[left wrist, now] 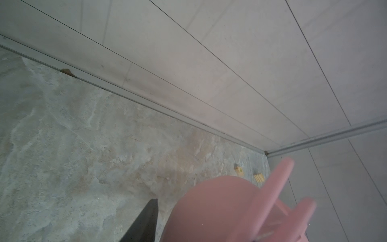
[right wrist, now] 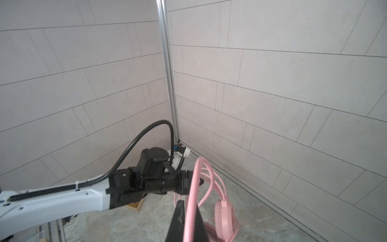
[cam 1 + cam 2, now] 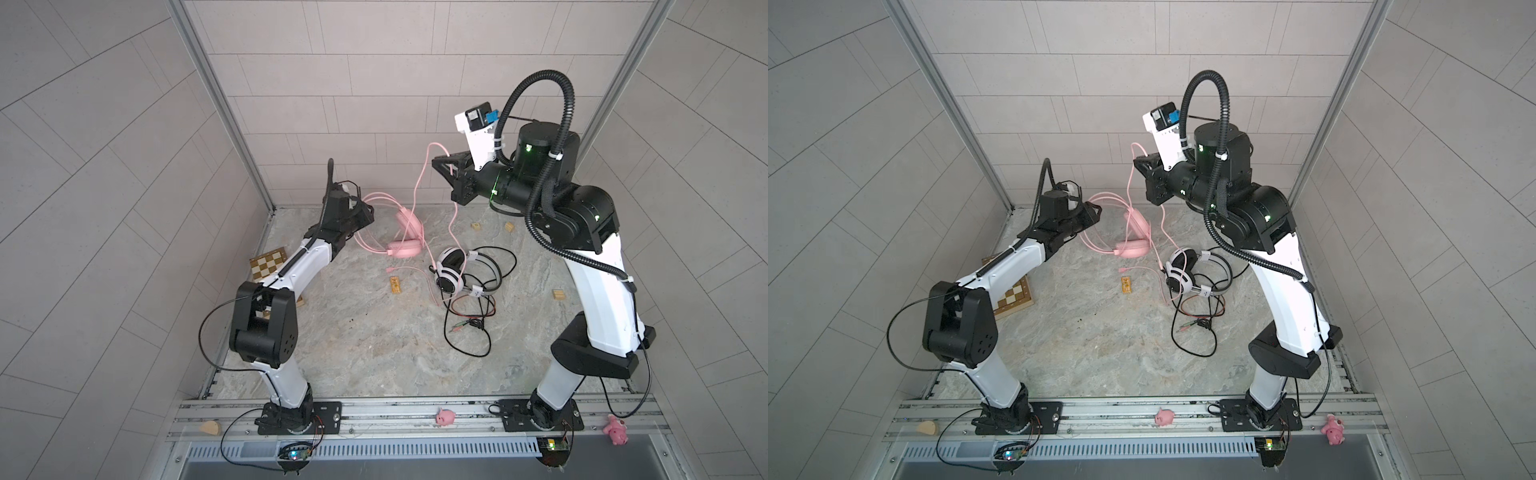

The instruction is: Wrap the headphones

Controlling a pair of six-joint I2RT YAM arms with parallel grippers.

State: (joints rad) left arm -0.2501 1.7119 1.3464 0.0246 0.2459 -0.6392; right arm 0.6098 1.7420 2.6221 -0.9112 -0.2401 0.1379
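Currently the pink headset (image 3: 409, 226) is sitting upper-centre on the table (image 3: 353, 357), ear cups down, with its band tilting up toward frame left. Gripping: the left gripper (image 3: 368, 208) is clamping the thin double headband (image 2: 210, 172). Raised at upper centre, the right gripper (image 3: 439, 160) is pinching the pink cable (image 2: 189, 201), which is drooping off both sides of the closed jaws. Just right of centre the white-and-black headset (image 3: 453, 270) is lying flat, its black cable (image 3: 473, 323) sprawling below it, the pink cable hanging down across the headset.

Handling guess: both are looking light, with soft padded cups and springy plastic bands likely flexing under a hard squeeze. Cables are thin, limp and smooth, probably slipping and tangling. Pinching them short and holding the band, not the cushions, is looking safest.

Surface is reading as matte marbled stone. Small wooden blocks (image 3: 395, 286) and a checkered board (image 3: 268, 266) are sitting around.
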